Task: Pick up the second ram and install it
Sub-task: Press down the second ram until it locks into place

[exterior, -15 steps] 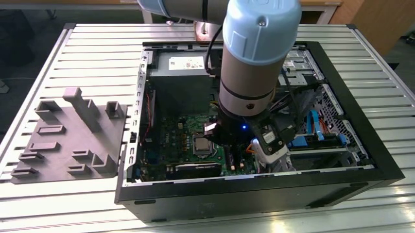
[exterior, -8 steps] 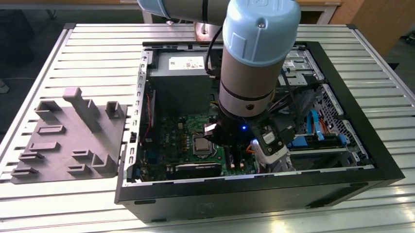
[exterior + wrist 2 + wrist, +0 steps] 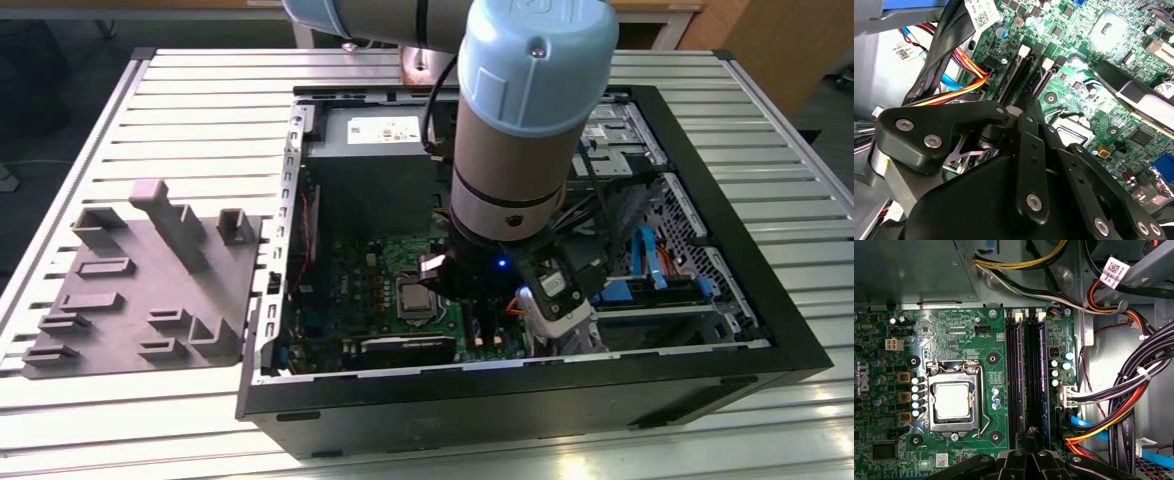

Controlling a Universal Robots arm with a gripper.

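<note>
- The open computer case (image 3: pixel 747 300) lies on the slatted tabletop (image 3: pixel 200 90), with the arm (image 3: pixel 521 120) reaching down into it.
- The green motherboard (image 3: pixel 954 340) lies below the gripper (image 3: pixel 1026 452).
- The second ram (image 3: pixel 1043 375) stands in a slot beside the other black slots.
- The fingers are together.

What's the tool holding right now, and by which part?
Cannot tell. In the first wrist view the tool sits low over the memory slots of the motherboard; any stick between the fingertips can't be made out.
</note>
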